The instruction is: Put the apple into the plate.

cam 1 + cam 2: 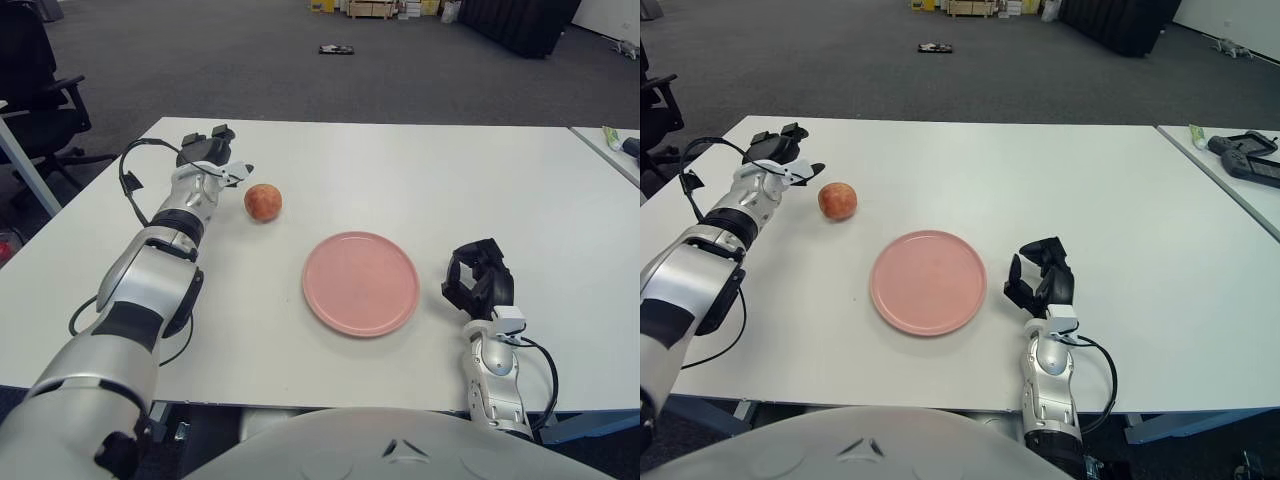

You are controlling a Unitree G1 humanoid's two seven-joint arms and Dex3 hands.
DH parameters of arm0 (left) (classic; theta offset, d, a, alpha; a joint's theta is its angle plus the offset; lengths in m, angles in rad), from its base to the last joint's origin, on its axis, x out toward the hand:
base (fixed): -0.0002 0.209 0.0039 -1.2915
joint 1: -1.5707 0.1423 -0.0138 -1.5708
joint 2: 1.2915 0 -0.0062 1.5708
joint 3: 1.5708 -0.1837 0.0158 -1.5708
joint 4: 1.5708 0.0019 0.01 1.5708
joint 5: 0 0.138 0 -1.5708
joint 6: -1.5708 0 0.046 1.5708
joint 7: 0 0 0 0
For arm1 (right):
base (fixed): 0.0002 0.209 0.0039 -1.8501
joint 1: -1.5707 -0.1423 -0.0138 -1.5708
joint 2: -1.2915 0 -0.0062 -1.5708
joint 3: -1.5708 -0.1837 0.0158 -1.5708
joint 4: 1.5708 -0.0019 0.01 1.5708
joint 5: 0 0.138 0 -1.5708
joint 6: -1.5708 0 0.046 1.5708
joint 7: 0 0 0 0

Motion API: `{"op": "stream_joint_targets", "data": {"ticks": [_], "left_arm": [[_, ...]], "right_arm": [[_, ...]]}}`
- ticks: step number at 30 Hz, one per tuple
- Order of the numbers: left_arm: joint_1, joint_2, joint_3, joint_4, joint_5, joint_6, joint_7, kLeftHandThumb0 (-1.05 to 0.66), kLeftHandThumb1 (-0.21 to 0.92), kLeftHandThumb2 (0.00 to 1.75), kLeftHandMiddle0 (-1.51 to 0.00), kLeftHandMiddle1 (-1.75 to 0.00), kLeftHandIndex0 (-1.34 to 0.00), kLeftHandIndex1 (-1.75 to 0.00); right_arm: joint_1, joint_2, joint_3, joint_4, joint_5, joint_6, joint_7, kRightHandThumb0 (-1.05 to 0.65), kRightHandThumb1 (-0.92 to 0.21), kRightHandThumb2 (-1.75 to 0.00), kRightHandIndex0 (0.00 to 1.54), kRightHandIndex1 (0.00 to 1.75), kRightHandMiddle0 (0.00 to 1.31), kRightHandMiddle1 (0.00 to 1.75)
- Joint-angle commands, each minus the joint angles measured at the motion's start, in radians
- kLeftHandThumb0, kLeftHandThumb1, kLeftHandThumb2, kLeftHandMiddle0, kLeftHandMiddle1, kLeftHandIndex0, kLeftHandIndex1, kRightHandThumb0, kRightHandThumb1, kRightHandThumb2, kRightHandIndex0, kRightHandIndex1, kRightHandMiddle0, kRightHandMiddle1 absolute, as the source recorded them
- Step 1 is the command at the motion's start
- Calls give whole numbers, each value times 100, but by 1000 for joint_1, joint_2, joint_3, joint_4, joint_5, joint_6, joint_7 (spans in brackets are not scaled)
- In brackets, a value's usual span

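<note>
White counter (pixel 400 170) fills your view, with grey carpet beyond it and a black office chair (pixel 30 90) off its far left corner. Take the plate (pixel 360 282) as your landmark: it is pink, empty, and sits near the middle of the counter toward your side.

Farthest left of the plate and farther back, your left hand (pixel 205 153) shows with its fingers loose and spread, holding nothing. It is just beside the apple (pixel 263 201), on the apple's far left, with a visible gap between them in both eye views.

The apple sits on the bare counter, left of the plate and a little farther from you, clearly apart from the plate's rim.

Right of the plate and slightly nearer you, your right hand (pixel 479 281) stands with its dark fingers curled in and nothing between them.

As for progress, I judge that nothing of the task is finished: the apple is not grasped and the plate holds nothing. You have yet to close the left hand around the apple, lift it, carry it rightward and toward you over the plate, and set it down inside the rim.
</note>
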Motion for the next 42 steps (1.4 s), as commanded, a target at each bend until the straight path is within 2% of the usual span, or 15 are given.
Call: {"op": "stream_joint_targets", "data": {"ticks": [1,12,30,42], "left_arm": [[-37,-6,-31,14,25,-1,-16,-105,92,66,0,0,0,-13],[-54,-29,-88,29,53,-13,-85,-105,92,64,0,0,0,-1],[-53,-43,-146,36,74,-79,-137,-104,92,64,0,0,0,0],[-61,-27,-161,33,73,-140,-309,-100,92,62,0,0,-1,-5]], "right_arm": [[-7,-2,-7,-13,11,-9,0,-41,-55,-103,62,137,43,175],[6,8,-7,-35,-12,4,-27,-41,-54,-104,62,138,43,175],[19,3,2,-42,-36,1,-32,-41,-56,-102,62,140,42,175],[14,3,0,-33,-27,0,-27,-41,-55,-103,62,139,43,175]]}}
